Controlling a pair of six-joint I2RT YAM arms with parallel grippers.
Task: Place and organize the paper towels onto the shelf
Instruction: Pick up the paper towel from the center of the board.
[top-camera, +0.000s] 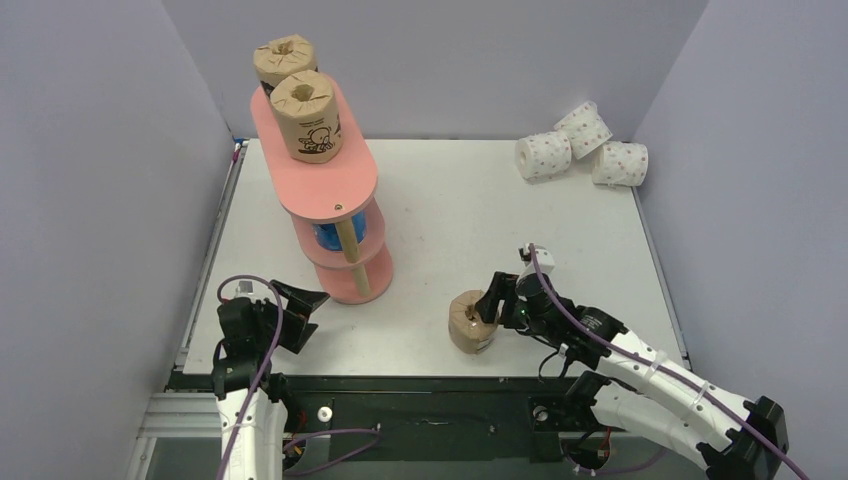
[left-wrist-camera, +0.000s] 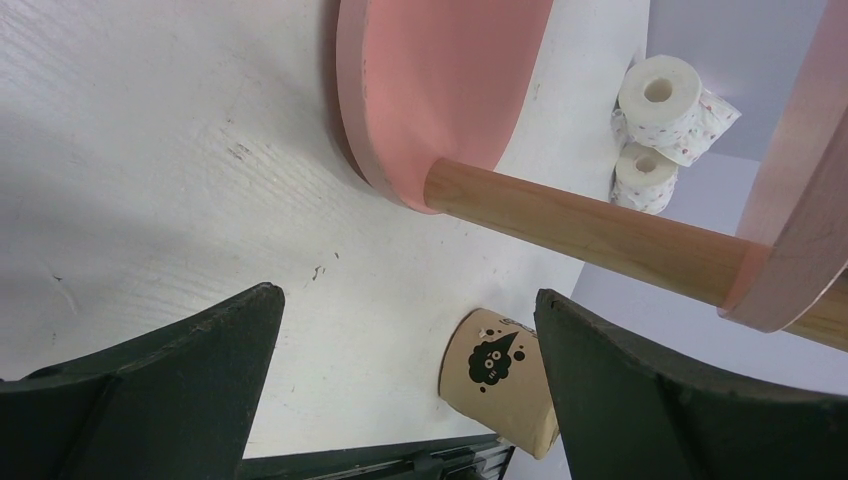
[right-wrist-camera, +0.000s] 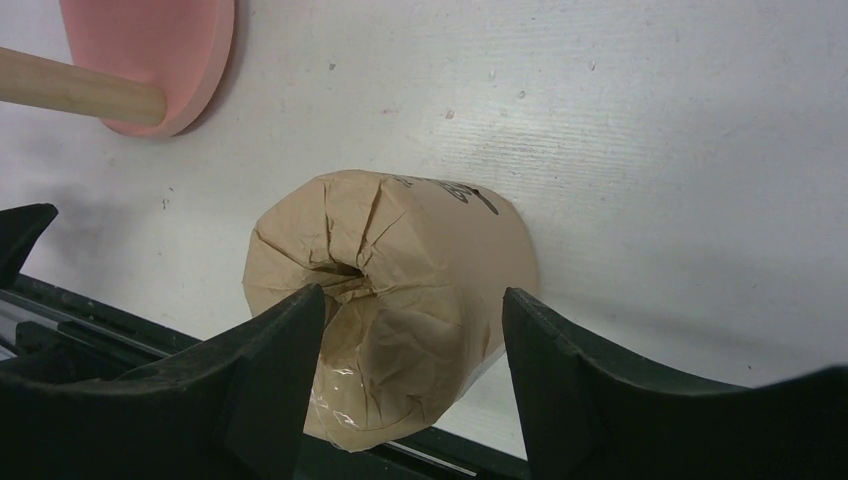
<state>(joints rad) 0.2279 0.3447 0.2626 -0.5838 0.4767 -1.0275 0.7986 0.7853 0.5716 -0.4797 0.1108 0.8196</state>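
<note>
brown roll (right-wrist-camera: 400, 240) sits on the counter (right-wrist-camera: 650, 150) between the right hand (right-wrist-camera: 412, 300)'s fingers; whether they grip it, i cannot tell. left hand (left-wrist-camera: 408, 295) gapes empty.

Three brown paper rolls (top-camera: 305, 115), one between the right claw's (right-wrist-camera: 410, 300) fingers; three white pink-dotted rolls (top-camera: 545, 155) far beyond it; one pink shelf (top-camera: 330, 190); blue rolls (top-camera: 328, 235), number unclear.

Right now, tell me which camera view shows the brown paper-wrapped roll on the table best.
Right wrist view: the brown paper-wrapped roll sits large and central inside the right hand, crinkled end clear. The top view shows it small, partly covered by that hand; the left wrist view shows only its printed side.
</note>
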